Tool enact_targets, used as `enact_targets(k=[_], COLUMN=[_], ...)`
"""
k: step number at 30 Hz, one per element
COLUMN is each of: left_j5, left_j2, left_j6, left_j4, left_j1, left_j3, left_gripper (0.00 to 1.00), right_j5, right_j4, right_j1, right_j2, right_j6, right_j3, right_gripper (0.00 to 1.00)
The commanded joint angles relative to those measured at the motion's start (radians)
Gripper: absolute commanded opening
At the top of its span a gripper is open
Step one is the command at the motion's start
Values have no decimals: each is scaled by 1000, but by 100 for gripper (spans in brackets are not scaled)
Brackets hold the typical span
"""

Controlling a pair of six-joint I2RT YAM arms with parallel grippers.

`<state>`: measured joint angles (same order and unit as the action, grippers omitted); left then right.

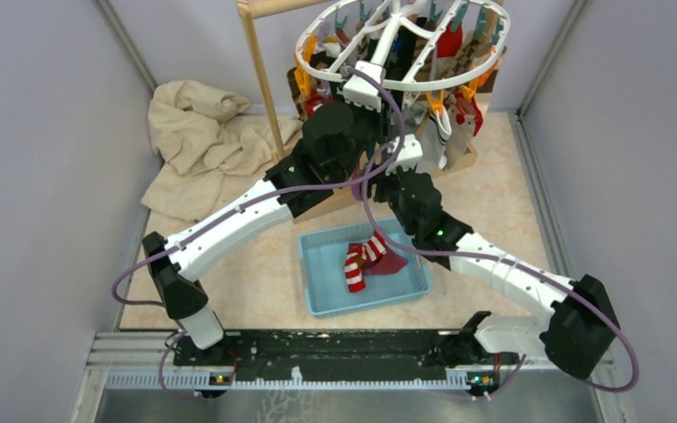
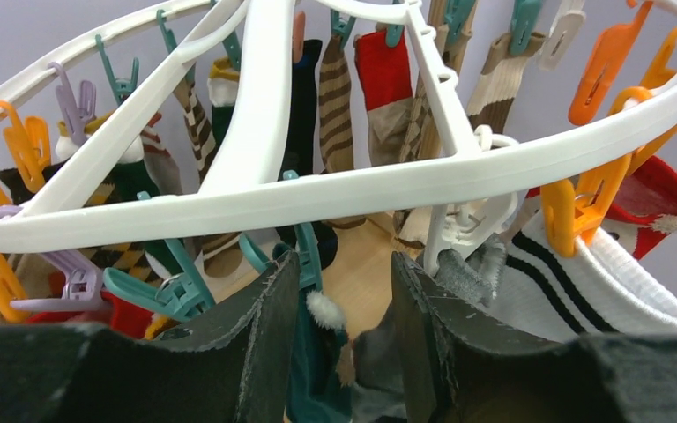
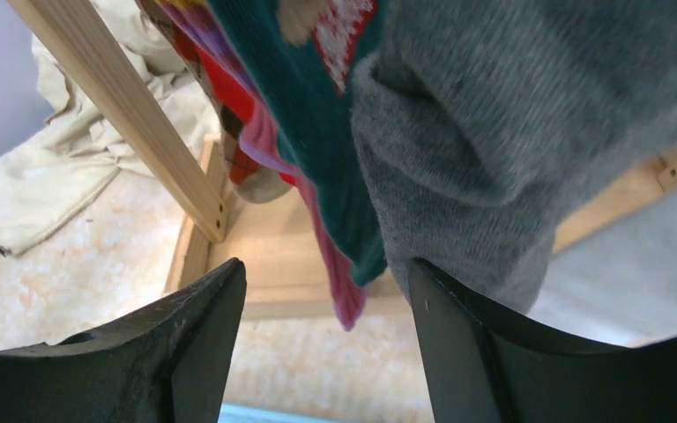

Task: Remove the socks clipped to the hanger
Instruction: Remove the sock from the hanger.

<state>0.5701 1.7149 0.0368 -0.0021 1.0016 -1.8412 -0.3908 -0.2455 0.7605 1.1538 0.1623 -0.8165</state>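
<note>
— So, where is the hanger?
— Up at the far end of the table, by the wooden stand. Both arms reach in beneath it.
— And the socks?
— Most hang from its clips, round the rim and along the cross bars: brown-striped, red, dark green. A white sock with black stripes hangs from an orange clip, at the right of the left wrist view.
— What about the left gripper?
— Just under the front rim. Its jaws stand a little apart, with a teal sock and a teal clip in the gap. Whether they press on either one, I cannot tell.
— The right gripper?
— Lower, under the sock ends. Its jaws are spread wide and pinch nothing. A grey sock hangs down at one side of the gap, and a pink sock tip dangles over the middle.
— Any socks off the hanger?
— Two lie in the blue tray between the arms: a red-and-white striped sock and a dark red sock, touching each other.
— Anything else on the table?
— A beige cloth, heaped left of the stand.
</note>
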Motion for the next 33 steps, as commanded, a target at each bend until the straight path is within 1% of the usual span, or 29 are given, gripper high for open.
enact_targets(k=[1, 6, 12, 15, 18, 21, 22, 24, 25, 28, 31, 33], left_j5=[-18, -33, -53, -58, -61, -67, -68, -69, -69, -68, -66, -65], left_j2=[-53, -67, -68, -67, -68, -69, -68, -68, -67, -66, -68, -69], left_j6=[-21, -33, -33, -33, -33, -33, -58, -63, -63, -64, -63, -62], left_j4=[10, 10, 7, 7, 7, 6, 7, 7, 7, 6, 7, -18], left_j1=[-16, -27, -32, -34, -34, -34, -34, -34, -34, -34, -34, -35], left_j3=[22, 35, 27, 25, 23, 18, 16, 16, 16, 14, 13, 14], left_gripper=[49, 49, 49, 49, 49, 49, 49, 49, 49, 49, 49, 49], right_j5=[-2, -40, -121, -165, -222, -211, -207, -184, -170, -122, -80, -54], right_j4=[-99, -198, -404, -423, -424, -424, -422, -421, -418, -403, -389, -381], right_j1=[-4, -4, -5, -5, -7, -24, -28, -36, -40, -49, -58, -61], right_j2=[62, 124, 172, 188, 198, 214, 220, 227, 231, 236, 230, 216], right_j6=[-26, -4, -21, -35, -42, -42, -42, -41, -40, -35, -26, -19], right_j3=[-100, -82, 8, 5, -7, -25, -32, -44, -49, -58, -56, -49], right_gripper=[67, 66, 70, 70, 68, 67, 67, 67, 63, 49, 30, 16])
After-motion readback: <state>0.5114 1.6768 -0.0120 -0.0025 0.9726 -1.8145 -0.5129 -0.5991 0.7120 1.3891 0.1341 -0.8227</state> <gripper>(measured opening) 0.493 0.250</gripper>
